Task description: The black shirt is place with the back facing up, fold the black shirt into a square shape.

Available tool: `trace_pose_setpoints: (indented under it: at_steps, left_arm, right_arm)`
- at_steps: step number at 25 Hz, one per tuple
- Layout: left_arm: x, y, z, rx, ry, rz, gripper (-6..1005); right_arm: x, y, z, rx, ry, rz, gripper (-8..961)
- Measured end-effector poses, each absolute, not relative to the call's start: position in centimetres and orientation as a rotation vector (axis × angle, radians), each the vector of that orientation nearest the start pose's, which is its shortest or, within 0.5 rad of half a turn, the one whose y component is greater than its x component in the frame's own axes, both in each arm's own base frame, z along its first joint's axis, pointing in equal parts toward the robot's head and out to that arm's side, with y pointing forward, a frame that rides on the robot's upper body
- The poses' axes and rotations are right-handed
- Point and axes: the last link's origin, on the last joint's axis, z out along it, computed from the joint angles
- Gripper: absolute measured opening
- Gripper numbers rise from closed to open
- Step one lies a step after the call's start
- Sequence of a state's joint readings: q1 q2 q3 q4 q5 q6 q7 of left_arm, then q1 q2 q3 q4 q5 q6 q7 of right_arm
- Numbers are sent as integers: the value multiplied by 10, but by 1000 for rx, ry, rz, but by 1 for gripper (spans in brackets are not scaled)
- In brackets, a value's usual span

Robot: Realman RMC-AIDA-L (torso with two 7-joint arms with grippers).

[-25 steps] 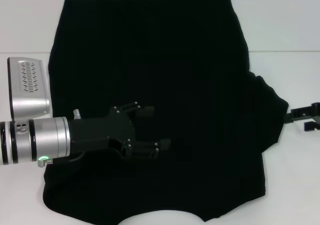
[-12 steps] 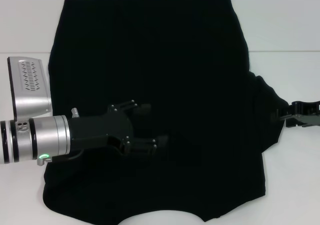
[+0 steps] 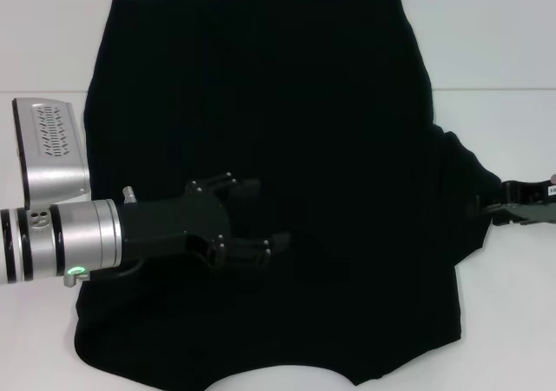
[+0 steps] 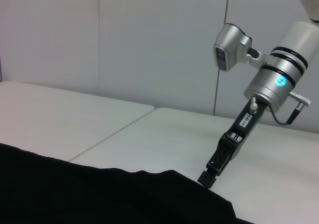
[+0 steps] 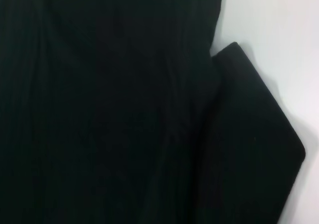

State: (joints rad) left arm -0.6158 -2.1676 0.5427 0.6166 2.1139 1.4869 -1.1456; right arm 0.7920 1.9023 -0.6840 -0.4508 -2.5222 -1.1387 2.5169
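The black shirt (image 3: 269, 130) lies flat on the white table and fills most of the head view. Its right sleeve (image 3: 465, 191) sticks out to the right. My left gripper (image 3: 263, 215) hovers open and empty over the shirt's lower left part. My right gripper (image 3: 508, 210) is at the tip of the right sleeve, at the right edge of the view. The left wrist view shows the right gripper (image 4: 207, 176) pointing down left at the sleeve edge (image 4: 164, 184). The right wrist view shows the shirt body (image 5: 99, 104) and the sleeve (image 5: 254, 149) from close above.
The white table (image 3: 495, 35) shows bare around the shirt at the right and far side. A seam between two table tops (image 3: 486, 89) runs across the right. A grey wall (image 4: 149, 45) stands behind the table in the left wrist view.
My right gripper has moved left, up to the tip of the right sleeve. My left gripper has shifted slightly back toward the left over the shirt.
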Motion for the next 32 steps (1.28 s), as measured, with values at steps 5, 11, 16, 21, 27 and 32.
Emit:
trace_pose_setpoints:
  at_steps: [5,11,16,21,27,32]
  left_arm:
    - [-241,343,-34,-2704,-364,-675,949]
    - [-242,343,-33,-2701,-369,-674,949]
    - [-243,343,-33,-2699,-371,-675,949]
    - [-243,343,-33,-2700,-373,-676,949]
    - [-242,343,-33,-2701,-373,-678,949]
    - [-242,343,-33,-2701,-373,-678,949]
  right_arm:
    - [302,412,31,-2024,1773,111,574]
    - [301,410,26,-2039,1762,86,443]
    - [304,409,30,-2033,1767,84,414]
    - [307,405,32,-2036,1785,72,415]
    - [309,404,31,-2031,1788,72,414]
    - [307,406,28,-2028,1779,79,408]
